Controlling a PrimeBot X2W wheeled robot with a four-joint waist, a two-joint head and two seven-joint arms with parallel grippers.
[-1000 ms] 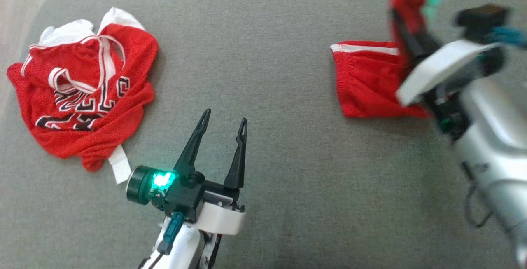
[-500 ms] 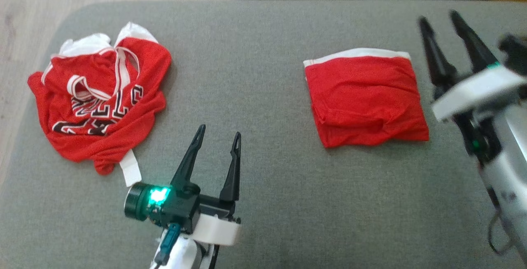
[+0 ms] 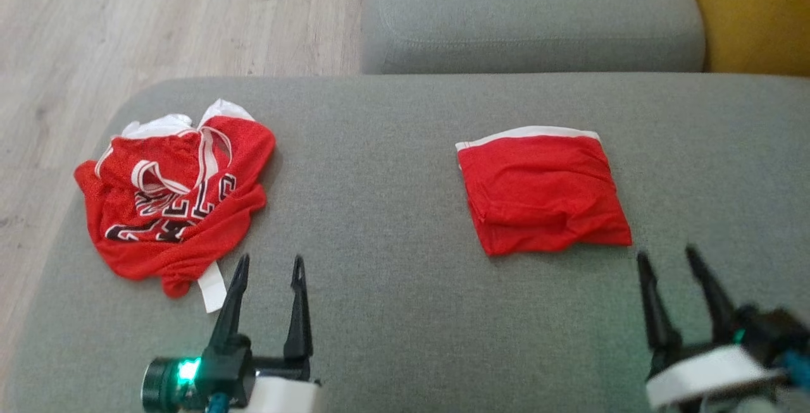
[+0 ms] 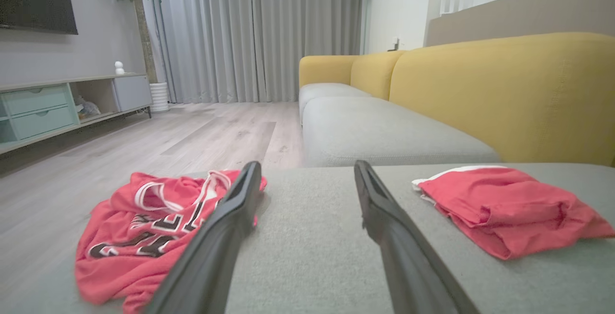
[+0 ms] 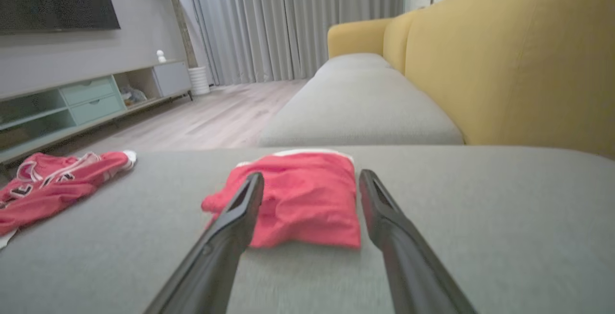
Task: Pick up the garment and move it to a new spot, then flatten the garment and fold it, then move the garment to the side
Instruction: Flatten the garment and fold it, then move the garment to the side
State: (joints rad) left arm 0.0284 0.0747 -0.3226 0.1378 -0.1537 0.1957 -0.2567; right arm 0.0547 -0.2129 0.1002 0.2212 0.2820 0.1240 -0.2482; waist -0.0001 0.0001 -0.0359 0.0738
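The folded red garment (image 3: 543, 193) lies flat on the broad grey cushion (image 3: 392, 166), off toward three o'clock from the cushion's middle in the head view. It is a rough square, a white band running along its twelve o'clock edge and a soft ridge of doubled cloth near its six o'clock edge. Nothing touches it.

At about five o'clock from it, near but apart, the right gripper (image 3: 666, 253) hangs over bare cushion with its two dark fingers spread and nothing between them; seen along those fingers, the garment sits just beyond the tips. The left gripper (image 3: 270, 259) is over at about eight o'clock from the garment, well apart – fingers likewise parted and empty.

Just at eleven o'clock from the left gripper's tips a red jersey (image 3: 174, 201) lies in a crumpled heap, white trim and dark lettering showing, close to the cushion's nine o'clock edge.

Toward twelve o'clock stands a second grey seat (image 3: 531, 14) with a yellow backrest (image 3: 747, 14) at its three o'clock side – pale wooden floor (image 3: 158, 21) at ten o'clock
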